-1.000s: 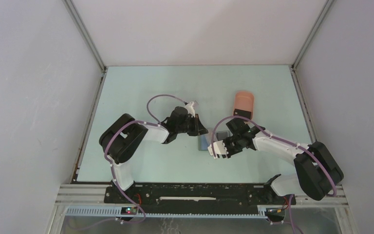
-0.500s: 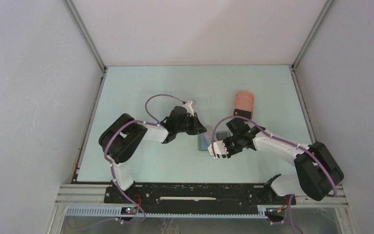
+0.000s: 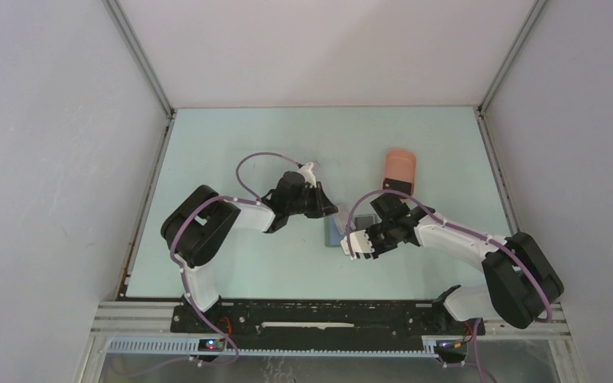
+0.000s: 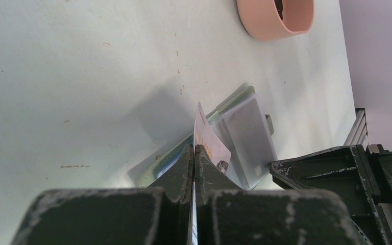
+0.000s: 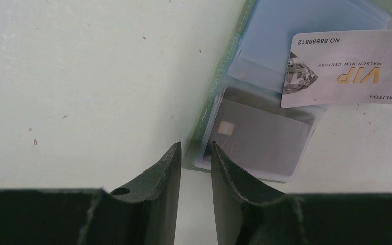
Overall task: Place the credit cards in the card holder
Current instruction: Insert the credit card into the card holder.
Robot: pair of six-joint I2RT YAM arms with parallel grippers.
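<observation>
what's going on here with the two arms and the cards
The left gripper is shut on a white VIP card, holding it over the open card holder lying on the table. A grey card already sits in one of its clear pockets. The right gripper, jaws slightly apart, is at the holder's edge.

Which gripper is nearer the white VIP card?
Left. The left gripper pinches the white VIP card; the right gripper sits apart, at a corner of the card holder.
</observation>
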